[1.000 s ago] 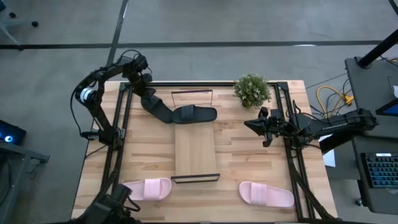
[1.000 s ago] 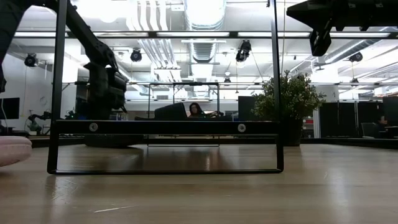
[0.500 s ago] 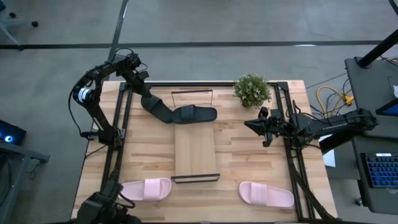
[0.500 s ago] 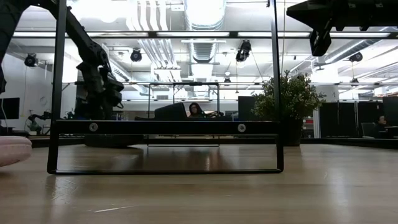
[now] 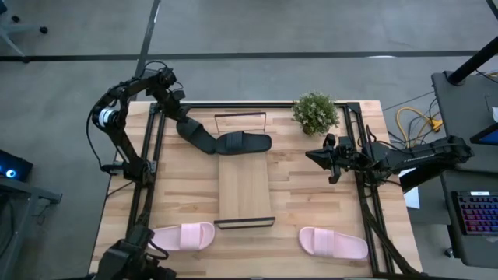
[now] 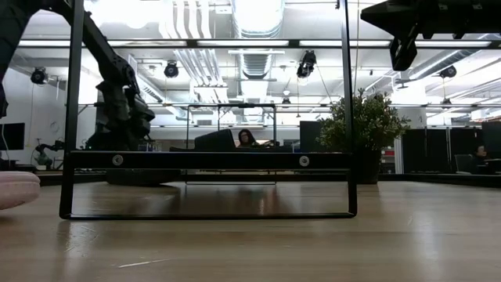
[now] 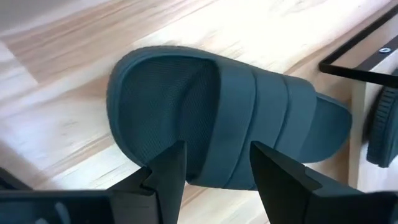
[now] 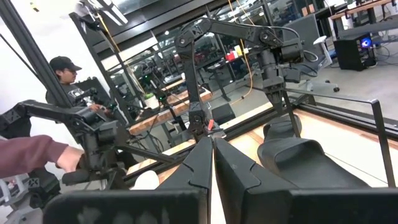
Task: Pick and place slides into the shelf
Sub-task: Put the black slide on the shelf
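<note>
Wooden planks make up the tabletop (image 5: 311,202) we work at, with grey floor around it and an open office hall beyond, where the low view shows a seated person (image 6: 246,139) far behind the table. A small potted plant (image 5: 315,112) stands near the far edge.

We see the shelf (image 5: 245,187) lying along the middle of the table, its light board ending in thin black frames; the near frame (image 6: 207,160) fills the low view. One black slide (image 5: 243,143) lies across the far end of the board. The second black slide (image 5: 194,134) sits on the tabletop just beside it, touching or nearly touching it, angled toward the far left corner. Two pale pink slides rest near the front edge: one (image 5: 185,236) left of the shelf's near frame, the other (image 5: 333,243) to the right, well apart from the shelf.

Our left gripper (image 5: 174,103) hangs over the far left corner, just above the heel end of the second black slide. In the left wrist view its fingers (image 7: 168,171) stand spread, released, with the slide (image 7: 230,118) below and between them; they do not touch it, as far as we can tell.

Our right gripper (image 5: 315,158) is held over the table's right side, pointing toward the shelf, away from every slide. Its fingers (image 8: 200,158) are pressed together, clenched on nothing.
</note>
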